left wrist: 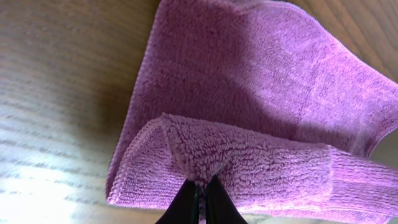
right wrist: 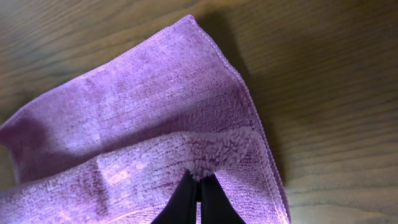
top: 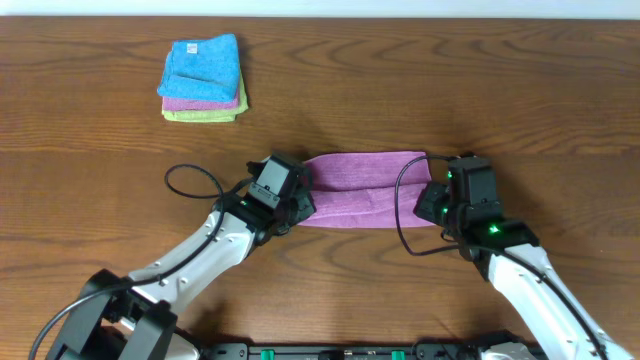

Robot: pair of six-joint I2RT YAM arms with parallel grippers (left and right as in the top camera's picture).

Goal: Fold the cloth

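The cloth (top: 365,172) is soft, light, floppy — your left gripper (left wrist: 202,182) and right gripper (right wrist: 199,178) are each clamped on a near corner; grip at hems, approx. even tension.

Overhead cam is fixed high up, looks straight down, wide and far, and takes in most of the tabletop (top: 450,90) with the purple cloth (top: 365,190) mid-frame. Left wrist cam sits very close, aimed down past its own left fingers (left wrist: 183,206) at the frame's bottom edge onto the cloth's left end; right wrist cam mirrors it, right fingers (right wrist: 181,202) at bottom edge, over the cloth's right end. All three share the cloth; both wrist views also catch bare tabletop beside it.
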